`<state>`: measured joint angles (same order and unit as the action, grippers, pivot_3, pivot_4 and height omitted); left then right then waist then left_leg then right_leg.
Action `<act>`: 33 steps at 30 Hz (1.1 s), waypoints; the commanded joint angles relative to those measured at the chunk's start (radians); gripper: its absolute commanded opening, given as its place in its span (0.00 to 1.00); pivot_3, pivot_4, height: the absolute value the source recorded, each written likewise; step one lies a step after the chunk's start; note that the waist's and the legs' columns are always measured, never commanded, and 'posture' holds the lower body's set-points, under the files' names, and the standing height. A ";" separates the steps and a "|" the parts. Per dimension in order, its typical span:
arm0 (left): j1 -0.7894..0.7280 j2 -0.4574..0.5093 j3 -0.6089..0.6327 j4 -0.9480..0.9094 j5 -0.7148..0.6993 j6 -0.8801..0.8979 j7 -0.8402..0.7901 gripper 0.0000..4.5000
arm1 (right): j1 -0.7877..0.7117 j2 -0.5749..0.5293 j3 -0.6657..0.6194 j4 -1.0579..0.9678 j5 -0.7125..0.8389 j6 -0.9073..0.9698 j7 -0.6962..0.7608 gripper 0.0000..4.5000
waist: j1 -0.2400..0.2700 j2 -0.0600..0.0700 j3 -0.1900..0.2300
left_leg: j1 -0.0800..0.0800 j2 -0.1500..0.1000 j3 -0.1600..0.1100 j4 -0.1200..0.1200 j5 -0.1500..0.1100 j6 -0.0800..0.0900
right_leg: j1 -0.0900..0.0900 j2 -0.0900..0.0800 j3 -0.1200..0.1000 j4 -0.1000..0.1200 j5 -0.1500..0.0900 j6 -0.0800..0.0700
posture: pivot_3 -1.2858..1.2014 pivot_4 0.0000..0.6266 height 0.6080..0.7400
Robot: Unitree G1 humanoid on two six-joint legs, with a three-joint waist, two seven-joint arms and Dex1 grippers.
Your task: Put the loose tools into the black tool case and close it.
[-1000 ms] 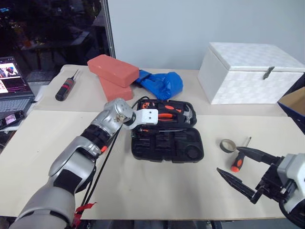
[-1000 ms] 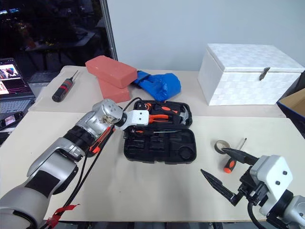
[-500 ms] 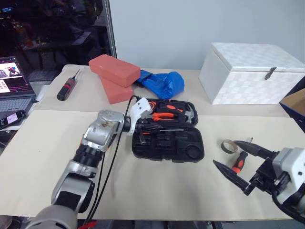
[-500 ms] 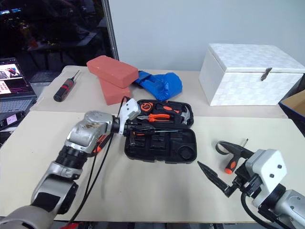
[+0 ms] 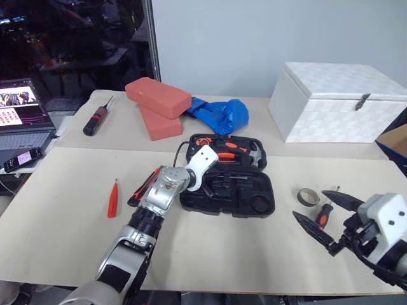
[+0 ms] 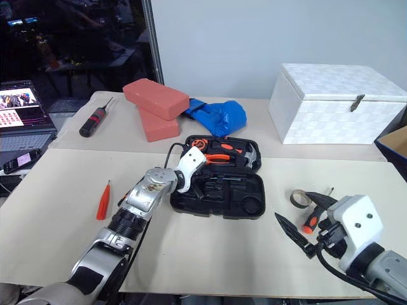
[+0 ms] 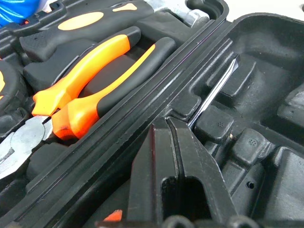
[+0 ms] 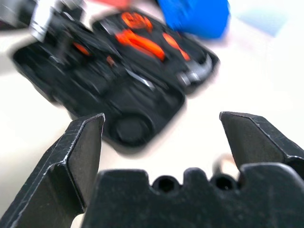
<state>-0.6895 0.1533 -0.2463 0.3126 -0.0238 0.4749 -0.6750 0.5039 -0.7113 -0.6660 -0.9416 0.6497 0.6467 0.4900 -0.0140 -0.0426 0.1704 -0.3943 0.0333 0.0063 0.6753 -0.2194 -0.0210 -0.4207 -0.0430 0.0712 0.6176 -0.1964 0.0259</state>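
**Left gripper closed over the case, 4 tools still out on the table**

The case (image 5: 227, 184) lies open at mid-table, its far half holding pliers (image 7: 90, 80) and a hammer (image 5: 253, 152). A screwdriver (image 7: 216, 92) lies in the near half, its shaft running along the hinge ridge. The left gripper (image 7: 176, 142) sits low over that near half with its fingers pressed together and nothing between them; its tips are just beside the shaft, though contact cannot be confirmed.

Left of the case lie the knife (image 5: 143, 187), close to the left arm, and the red awl (image 5: 112, 198) further out. To the right, the tape ring (image 5: 308, 196) and a second screwdriver (image 5: 322, 215) lie side by side, just ahead of the right gripper (image 5: 329, 221).

Doing this step well, as I judge it: the left gripper looks to be nudging or seating the screwdriver. Press along the shaft so it drops fully into its recess; a tool riding proud on the ridge would stop the lid closing. Then lift clear without dragging the case.

Pose: the left arm reaches forward with the forearm low over the table and the wrist angled right, the gripper pointing slightly down into the case. The right arm hangs low at the table's near right edge, its fingers spread wide and empty, aimed forward towards the second screwdriver and ring.
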 commanded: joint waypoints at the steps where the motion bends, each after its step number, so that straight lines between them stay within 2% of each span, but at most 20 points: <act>1: 0.068 0.027 0.070 -0.250 -0.196 -0.010 -0.172 0.01 | -0.011 0.006 -0.050 0.000 0.067 0.167 -0.114 1.00 | -0.006 0.001 0.000 | -0.002 0.000 0.000 0.000 0.001 0.001 | -0.002 0.000 0.000 -0.001 0.000 0.000 | 0.52 0.24 1.00; 2: 0.079 0.067 0.080 -0.319 -0.256 0.034 -0.243 0.01 | -0.034 -0.022 -0.031 -0.001 0.029 0.273 -0.179 1.00 | -0.008 0.001 0.001 | -0.004 0.000 0.000 0.000 0.001 0.002 | -0.003 0.000 0.000 -0.001 0.000 0.000 | 0.52 0.24 1.00; 5: 0.088 0.180 0.105 -0.465 -0.405 0.138 -0.400 0.14 | -0.198 -0.063 0.044 0.093 -0.007 0.530 -0.335 1.00 | -0.020 0.001 0.001 | -0.012 0.001 0.001 0.000 0.004 0.006 | -0.010 0.000 0.000 0.000 0.001 0.000 | 0.52 0.24 1.00; 8: 0.072 0.253 0.097 -0.531 -0.482 0.202 -0.467 0.39 | -0.362 -0.044 0.086 0.209 0.004 0.704 -0.369 1.00 | -0.019 0.004 0.001 | -0.012 0.000 0.000 0.000 0.004 0.006 | -0.011 0.000 0.000 0.000 0.001 0.000 | 0.52 0.24 1.00; 11: 0.060 0.302 0.072 -0.585 -0.504 0.216 -0.506 0.59 | -0.488 -0.015 0.116 0.337 -0.034 0.800 -0.403 1.00 | -0.010 0.005 0.001 | -0.013 -0.001 -0.002 -0.001 0.004 0.007 | -0.010 0.001 0.000 0.000 0.000 0.001 | 0.52 0.24 1.00; 12: 0.056 0.311 0.071 -0.595 -0.512 0.224 -0.507 0.71 | -0.525 -0.002 0.125 0.372 -0.039 0.826 -0.405 1.00 | -0.010 0.006 0.001 | -0.013 -0.001 -0.002 -0.001 0.004 0.007 | -0.010 0.001 0.000 -0.001 0.000 0.001 | 0.52 0.24 1.00; 15: 0.057 0.329 0.064 -0.615 -0.528 0.245 -0.500 0.88 | -0.614 0.044 0.124 0.452 -0.050 0.914 -0.401 1.00 | -0.009 0.006 0.001 | -0.015 -0.001 -0.002 -0.001 0.004 0.007 | -0.010 0.001 0.000 -0.002 0.000 0.002 | 0.52 0.24 1.00; 16: 0.064 0.334 0.068 -0.620 -0.529 0.241 -0.495 0.97 | -0.633 0.050 0.136 0.482 -0.077 0.931 -0.417 0.94 | -0.009 0.006 0.001 | -0.015 -0.001 -0.002 -0.001 0.004 0.008 | -0.010 0.001 0.000 -0.003 0.000 0.002 | 0.52 0.24 1.00; 18: 0.079 0.338 0.074 -0.637 -0.535 0.242 -0.476 0.97 | -0.668 0.059 0.135 0.516 -0.105 0.954 -0.422 0.84 | -0.009 0.006 0.001 | -0.016 -0.002 -0.002 -0.001 0.003 0.008 | -0.010 0.001 0.000 -0.003 0.000 0.004 | 0.52 0.24 1.00; 21: 0.100 0.338 0.084 -0.660 -0.554 0.251 -0.453 0.97 | -0.699 0.054 0.126 0.530 -0.126 0.965 -0.414 0.62 | -0.006 0.006 0.001 | -0.016 -0.002 -0.003 -0.002 0.003 0.009 | -0.010 0.001 0.000 -0.003 -0.001 0.005 | 0.52 0.24 1.00; 25: 0.123 0.347 0.089 -0.668 -0.552 0.209 -0.458 0.97 | -0.683 0.015 0.117 0.511 -0.144 0.968 -0.384 0.30 | -0.006 0.006 0.001 | -0.016 -0.002 -0.003 -0.002 0.003 0.009 | -0.010 0.001 0.000 -0.003 -0.001 0.005 | 0.52 0.24 1.00; 27: 0.135 0.335 0.112 -0.663 -0.553 0.187 -0.437 0.97 | -0.634 -0.044 0.085 0.461 -0.143 0.945 -0.340 0.19 | -0.004 0.007 0.001 | -0.016 -0.002 -0.003 -0.002 0.003 0.009 | -0.010 0.001 0.000 -0.003 -0.001 0.005 | 0.52 0.24 1.00; 28: 0.150 0.337 0.125 -0.668 -0.555 0.193 -0.416 0.97 | -0.605 -0.080 0.057 0.423 -0.137 0.913 -0.305 0.20 | -0.002 0.009 0.001 | -0.016 -0.002 -0.003 -0.002 0.003 0.009 | -0.010 0.001 0.000 -0.003 -0.001 0.005 | 0.52 0.24 1.00; 30: 0.200 0.309 0.168 -0.661 -0.549 0.080 -0.415 0.97 | -0.569 -0.143 0.033 0.346 -0.111 0.807 -0.213 0.20 | -0.002 0.012 0.001 | -0.016 -0.003 -0.003 -0.002 0.003 0.009 | -0.010 0.001 0.001 -0.003 -0.002 0.006 | 0.52 0.24 1.00; 32: 0.226 0.367 0.177 -0.666 -0.564 0.106 -0.462 0.97 | -0.564 -0.182 0.028 0.300 -0.069 0.755 -0.126 0.20 | -0.017 0.013 0.001 | -0.016 -0.002 -0.002 -0.003 0.002 0.010 | -0.010 0.001 0.002 -0.004 -0.002 0.006 | 0.52 0.24 1.00; 33: 0.243 0.390 0.205 -0.677 -0.598 0.138 -0.468 0.97 | -0.583 -0.221 0.066 0.292 -0.065 0.728 -0.093 0.19 | -0.026 0.012 0.001 | -0.016 -0.002 -0.002 -0.003 0.002 0.010 | -0.010 0.001 0.002 -0.004 -0.001 0.006 | 0.52 0.24 1.00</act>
<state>-0.4537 0.5167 -0.0929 -0.3285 -0.5687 0.6042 -1.1208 -0.0611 -0.8945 -0.6056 -0.5948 0.5575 1.4398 0.3341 -0.0397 -0.0306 0.1716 -0.4085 0.0322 0.0038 0.6725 -0.2171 -0.0113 -0.4303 -0.0405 0.0726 0.6147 -0.1981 0.0314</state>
